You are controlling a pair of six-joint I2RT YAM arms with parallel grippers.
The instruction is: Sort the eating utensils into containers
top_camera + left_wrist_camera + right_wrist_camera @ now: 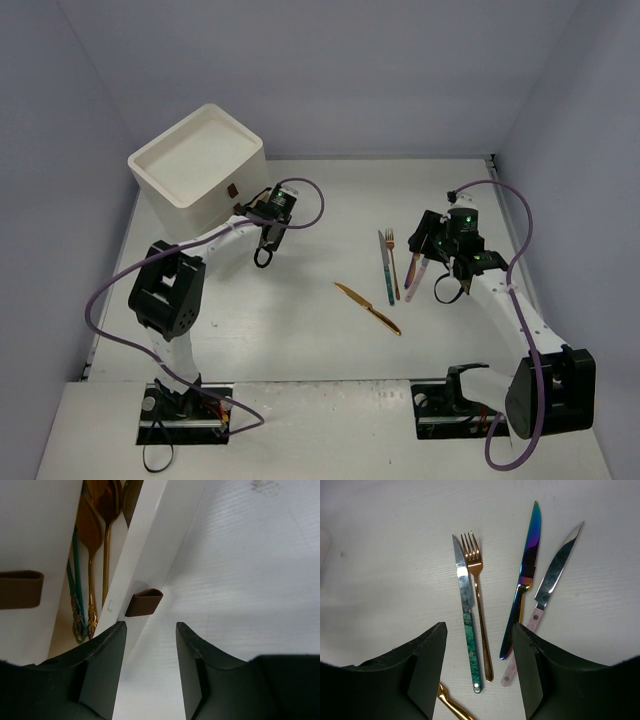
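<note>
The left gripper (150, 630) hung spread before a brown handle (144, 602) on the cabinet (200, 165), upper left in the top view. A drawer (142, 540) stood ajar, with gold spoons (92, 525) and teal pieces (75, 580) inside. The right gripper (479, 630), spread and empty, hovered over a teal knife (466, 615), copper fork (479, 605), purple knife (525, 580) and pink knife (550, 585) at centre right of the counter (300, 340). A gold knife (368, 308) lay apart, lower centre.

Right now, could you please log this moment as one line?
left hand: open, near handle | right hand: open, over fork | spoons: in drawer
</note>
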